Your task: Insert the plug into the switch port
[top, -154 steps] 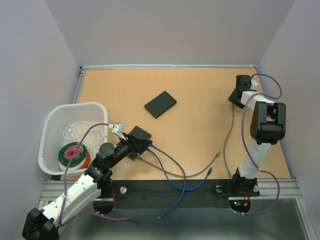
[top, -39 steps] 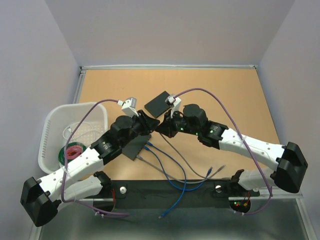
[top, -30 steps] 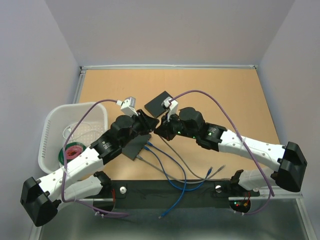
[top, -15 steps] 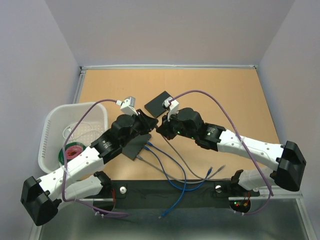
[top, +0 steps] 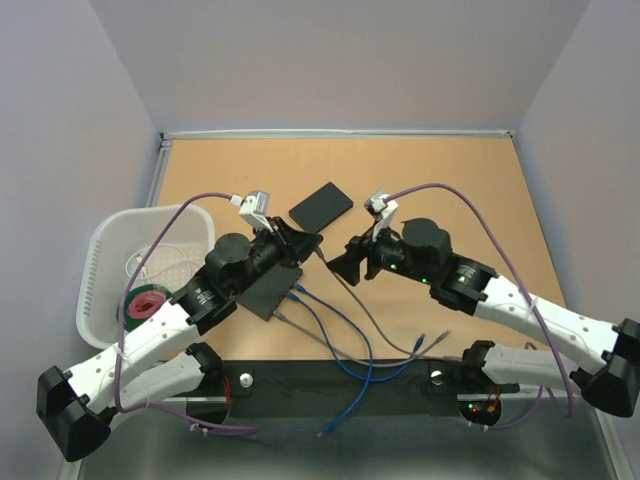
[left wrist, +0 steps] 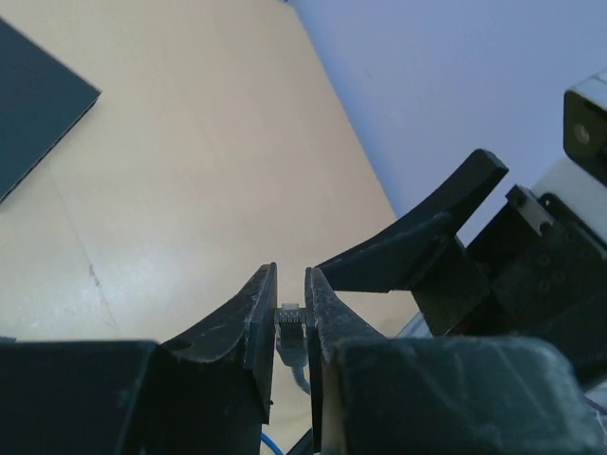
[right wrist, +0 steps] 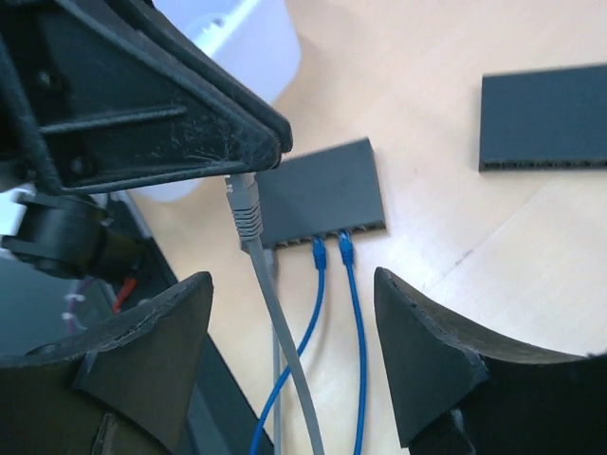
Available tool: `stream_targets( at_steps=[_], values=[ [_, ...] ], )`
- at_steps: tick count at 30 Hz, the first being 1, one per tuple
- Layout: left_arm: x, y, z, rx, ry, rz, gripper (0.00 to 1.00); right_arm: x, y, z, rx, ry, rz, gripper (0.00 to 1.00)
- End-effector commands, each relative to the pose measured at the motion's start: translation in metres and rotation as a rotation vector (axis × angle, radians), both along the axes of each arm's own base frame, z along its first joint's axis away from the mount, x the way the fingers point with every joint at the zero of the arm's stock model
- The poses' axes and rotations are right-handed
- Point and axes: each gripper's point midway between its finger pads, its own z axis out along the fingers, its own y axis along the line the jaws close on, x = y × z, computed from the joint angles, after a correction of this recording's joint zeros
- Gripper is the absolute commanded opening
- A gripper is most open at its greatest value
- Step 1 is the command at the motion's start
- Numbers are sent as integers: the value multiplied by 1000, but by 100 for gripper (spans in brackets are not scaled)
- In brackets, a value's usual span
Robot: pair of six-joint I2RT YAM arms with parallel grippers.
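Note:
My left gripper [top: 306, 243] is shut on the grey cable's plug [left wrist: 290, 317], which sits pinched between its fingertips [left wrist: 261, 294] above the table. The plug's grey boot [right wrist: 243, 204] hangs below those fingers in the right wrist view, and its cable [top: 365, 315] trails down to the near edge. The black switch [top: 268, 292] lies flat just under the left gripper, with two blue cables [right wrist: 318, 254] in its ports. My right gripper [top: 350, 266] stands open a little to the right of the plug, holding nothing; its jaws [right wrist: 292, 281] are spread wide on either side of the grey cable.
A second flat black box [top: 320, 207] lies farther back on the table. A white basket [top: 100, 255] with tape rolls stands at the left. Blue and grey cables [top: 345, 365] trail over the near black strip.
My right gripper has opened, let go of the grey cable and drawn back to the right. The left gripper has closed on the plug and keeps it in place.

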Motion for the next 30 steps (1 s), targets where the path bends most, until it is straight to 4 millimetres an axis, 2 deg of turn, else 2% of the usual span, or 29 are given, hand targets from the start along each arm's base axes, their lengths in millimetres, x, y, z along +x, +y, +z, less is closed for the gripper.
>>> stream_targets(
  at_steps=[1, 2, 4, 6, 7, 9, 12, 13, 15, 22, 30],
  values=[
    [-18, -10, 44, -30, -219, -136, 0, -20, -12, 58, 194, -40, 139, 72],
    [-24, -11, 50, -36, -256, -168, 0, -23, -15, 65, 217, -36, 166, 71],
    [-45, -11, 75, -75, -387, -253, 0, -37, -19, 84, 271, -20, 261, 65],
    [-55, -8, 85, -95, -448, -283, 0, -55, -17, 107, 323, -40, 368, 59],
    [-66, -4, 97, -123, -500, -307, 0, -62, -17, 121, 353, -47, 406, 54],
    [-74, 0, 107, -142, -549, -319, 0, -78, -12, 132, 396, -28, 509, 51],
    [-86, 1, 117, -179, -598, -359, 0, -89, -7, 133, 426, 12, 594, 47],
    [-91, 0, 120, -191, -612, -382, 0, -95, -3, 131, 444, 45, 649, 42],
    [-94, -1, 122, -207, -612, -403, 0, -101, -2, 137, 484, 55, 697, 41],
    [-98, -1, 122, -231, -594, -419, 0, -97, 0, 146, 532, 39, 686, 38],
    [-100, -1, 118, -267, -576, -428, 0, -91, 6, 147, 552, 48, 682, 38]
  ],
)
